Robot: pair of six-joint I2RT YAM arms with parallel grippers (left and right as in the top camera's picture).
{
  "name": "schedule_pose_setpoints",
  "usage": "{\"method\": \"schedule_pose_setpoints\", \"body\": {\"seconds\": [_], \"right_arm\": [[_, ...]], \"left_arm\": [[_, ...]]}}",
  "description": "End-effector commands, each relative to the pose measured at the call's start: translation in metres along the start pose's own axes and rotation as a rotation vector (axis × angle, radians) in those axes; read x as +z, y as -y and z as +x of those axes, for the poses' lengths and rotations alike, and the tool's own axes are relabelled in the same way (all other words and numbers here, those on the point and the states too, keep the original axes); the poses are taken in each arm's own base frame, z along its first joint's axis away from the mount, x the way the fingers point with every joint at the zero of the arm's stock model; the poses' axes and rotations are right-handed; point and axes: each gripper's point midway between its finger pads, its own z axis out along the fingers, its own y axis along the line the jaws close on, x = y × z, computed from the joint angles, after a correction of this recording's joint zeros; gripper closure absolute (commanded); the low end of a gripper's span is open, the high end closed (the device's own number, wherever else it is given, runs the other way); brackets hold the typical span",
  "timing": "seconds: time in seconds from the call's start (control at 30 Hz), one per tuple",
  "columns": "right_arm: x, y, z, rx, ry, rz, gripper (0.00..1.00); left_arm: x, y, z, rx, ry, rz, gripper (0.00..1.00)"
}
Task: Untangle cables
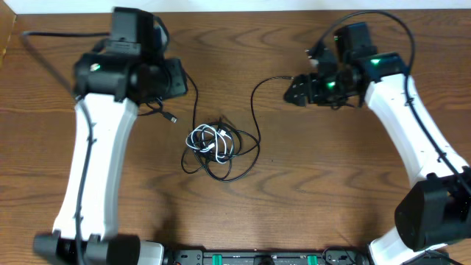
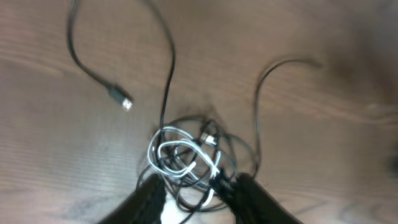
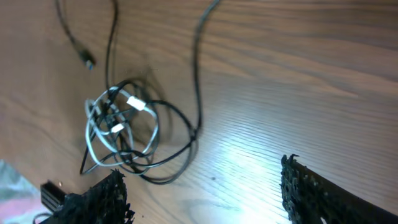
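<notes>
The cables lie knotted in a small heap at the table's middle: a white cord looped through black ones. One black cord ends in a loose plug; another arcs up toward my right gripper. My left gripper is up and left of the heap. In the left wrist view the left gripper has its fingers parted, with the tangle showing in the gap and the plug beyond. The right gripper is wide open over bare wood, and the tangle lies off its left finger.
The wooden table carries only the cords. Thick black arm wires run at the far left and over the right arm. A black rail with green parts lines the front edge.
</notes>
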Motion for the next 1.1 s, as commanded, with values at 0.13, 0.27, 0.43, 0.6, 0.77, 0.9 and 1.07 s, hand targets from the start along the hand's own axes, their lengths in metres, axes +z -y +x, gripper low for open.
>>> {"method": "schedule_pose_setpoints", "body": {"seconds": [0.13,0.27,0.43,0.6,0.77,0.9,1.07], "right_arm": [[-0.017,0.034,-0.003,0.104,0.018,0.024,0.23],[-0.017,0.034,-0.002,0.108,0.012,0.025,0.23],[-0.017,0.036,0.0,0.111,0.007,0.039,0.23],[-0.017,0.044,0.004,0.117,-0.006,0.082,0.23],[-0.017,0.044,0.005,0.114,-0.008,0.085,0.22],[-0.017,0.044,0.005,0.11,-0.009,0.086,0.22],[-0.018,0.048,0.005,0.107,-0.009,0.108,0.22]], "left_arm": [[0.08,-0.02,0.035,-0.131,-0.217,-0.066,0.54],[0.117,-0.018,0.046,-0.202,-0.303,-0.036,0.47],[0.154,-0.027,0.059,-0.312,-0.39,-0.096,0.46],[0.171,-0.024,0.072,-0.347,-0.473,-0.073,0.41],[0.177,-0.021,0.082,-0.365,-0.527,-0.057,0.41],[0.174,-0.023,0.088,-0.371,-0.556,-0.073,0.39],[0.166,-0.026,0.099,-0.376,-0.605,-0.098,0.33]]}}
